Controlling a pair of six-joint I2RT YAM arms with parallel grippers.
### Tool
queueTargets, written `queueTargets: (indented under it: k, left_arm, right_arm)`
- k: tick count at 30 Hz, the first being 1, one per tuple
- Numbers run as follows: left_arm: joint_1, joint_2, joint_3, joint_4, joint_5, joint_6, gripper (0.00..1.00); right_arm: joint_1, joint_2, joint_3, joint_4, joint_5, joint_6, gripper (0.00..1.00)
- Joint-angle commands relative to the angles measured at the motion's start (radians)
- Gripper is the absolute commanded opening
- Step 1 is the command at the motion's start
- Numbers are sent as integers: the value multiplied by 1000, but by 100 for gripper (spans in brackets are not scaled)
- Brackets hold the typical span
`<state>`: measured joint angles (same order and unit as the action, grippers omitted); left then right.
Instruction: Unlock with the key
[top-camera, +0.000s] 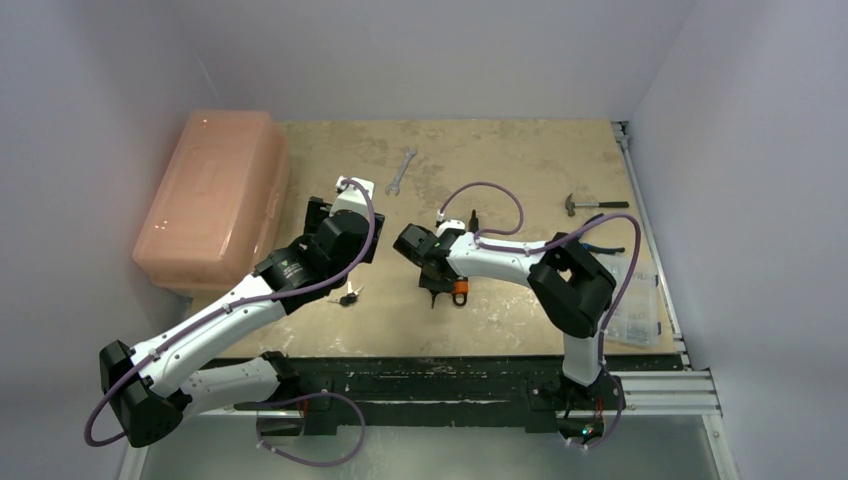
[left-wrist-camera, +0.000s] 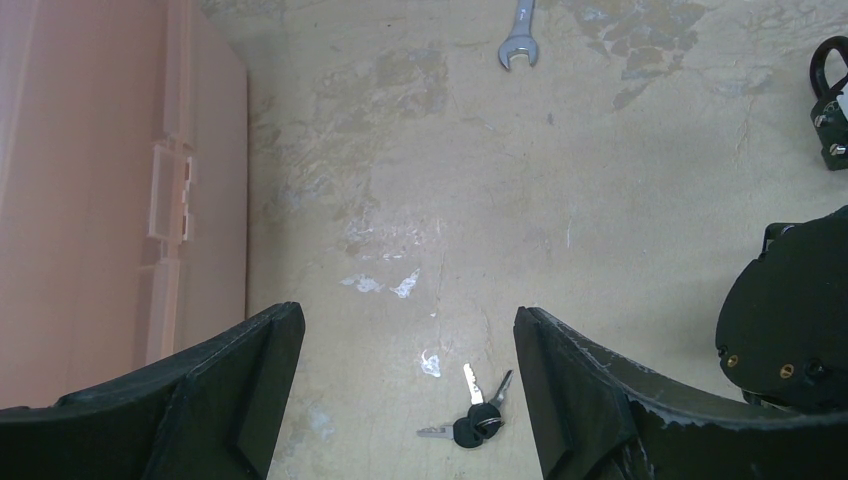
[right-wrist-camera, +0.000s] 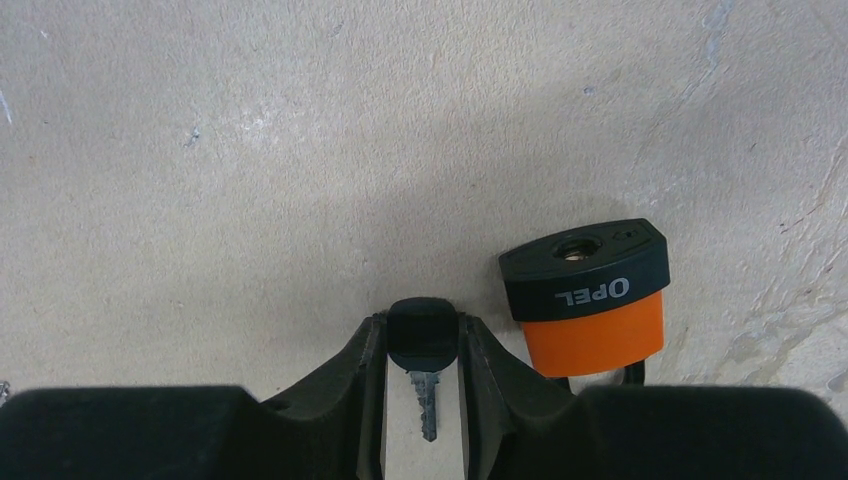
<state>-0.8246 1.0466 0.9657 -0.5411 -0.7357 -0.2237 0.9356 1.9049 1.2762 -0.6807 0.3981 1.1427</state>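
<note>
Fingertips of the right gripper (right-wrist-camera: 422, 330) fill the bottom of the right wrist view, clenched on the black head of the key (right-wrist-camera: 428, 402). Its blade lies back between the fingers, toward the wrist. Just beside the right finger, not touching the key, lies the padlock (right-wrist-camera: 585, 300): orange body, black cap, keyhole facing up at the camera, shackle mostly hidden below. Left wrist view: left gripper (left-wrist-camera: 408, 312) released, jaws wide, hovering over bare table (left-wrist-camera: 450, 180); a spare key bunch (left-wrist-camera: 475, 418) lies between the fingers, a wrench (left-wrist-camera: 520, 45) far off, a pink bin (left-wrist-camera: 100, 200) along the left edge. Top view: right arm reaches in to mid-table over key and padlock; left arm is bent beside the bin, well apart from the lock. Step in hand, as I judge it: securing the key. Next move likely needs a lift and a reorientation, since the blade points away from the keyhole.
</note>
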Motion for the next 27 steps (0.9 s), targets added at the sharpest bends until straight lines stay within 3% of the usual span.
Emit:
queueTargets:
  k: [1,12,23,27]
  left_arm:
    - [6,-14,7,17,3,4,82]
    - [6,-143,-16,77,100,20,81]
    - [7,-273,-68,225,517,-70,77]
    - [7,-247,-77,266,558,-127,77]
  right_arm:
    - [-4,-35,-21,7,-1,-2,12]
    - [-4,-148,5,7,-4,15,13]
    - [-61,-305,78,1,-44,29,13]
    - [-86,-370,97,10,-60,41,13]
